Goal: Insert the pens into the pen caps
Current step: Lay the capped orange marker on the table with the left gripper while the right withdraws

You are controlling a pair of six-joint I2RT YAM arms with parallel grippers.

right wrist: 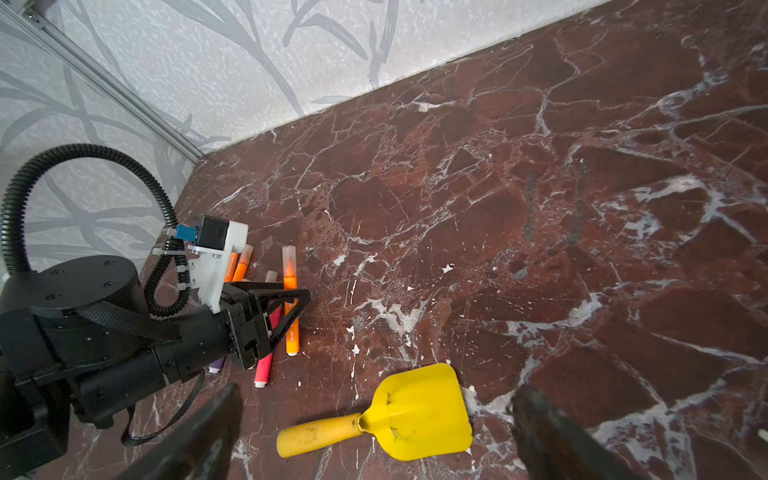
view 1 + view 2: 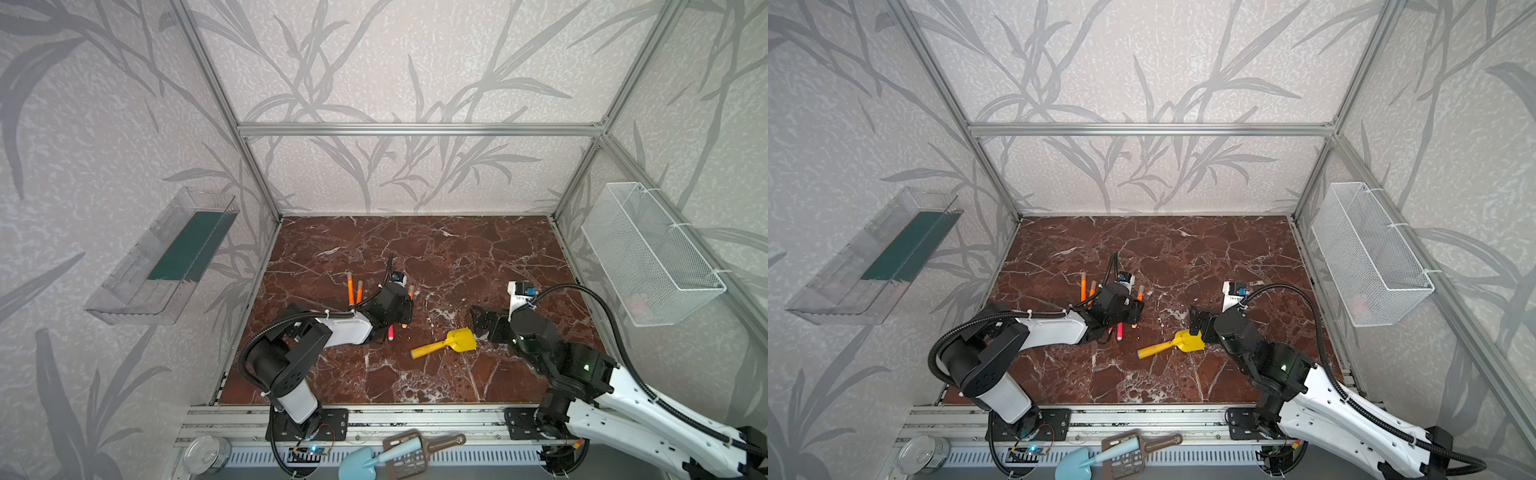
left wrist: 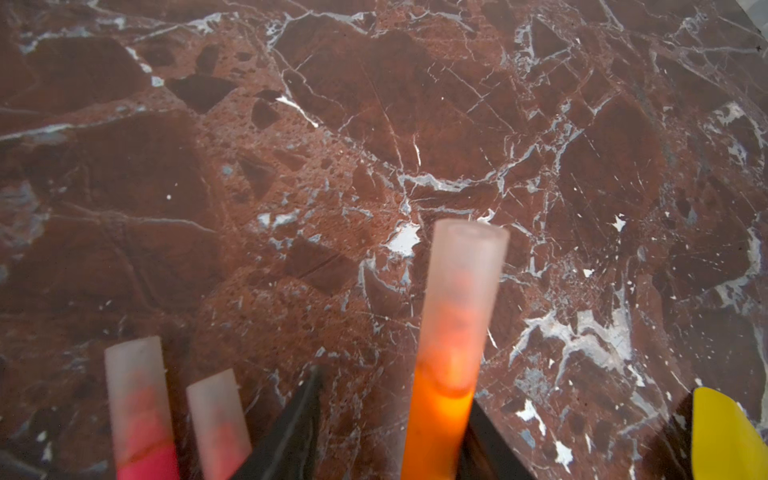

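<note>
The left claw [image 3: 395, 390] stands apart, its jaws on either side of an orange pen [image 3: 436, 428] that wears its cap [image 3: 461, 291] and stands on the surface [image 3: 374, 124] beside the other pens [image 1: 264, 368]. The right claw [image 1: 380, 390] gapes wide above the yellow shovel [image 1: 415, 407].

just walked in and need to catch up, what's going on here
The left gripper sits over a capped orange pen standing on the marble table, jaws open either side of it. Two more capped pens lie beside it. The right gripper hangs wide open above the yellow toy shovel, holding nothing.
</note>
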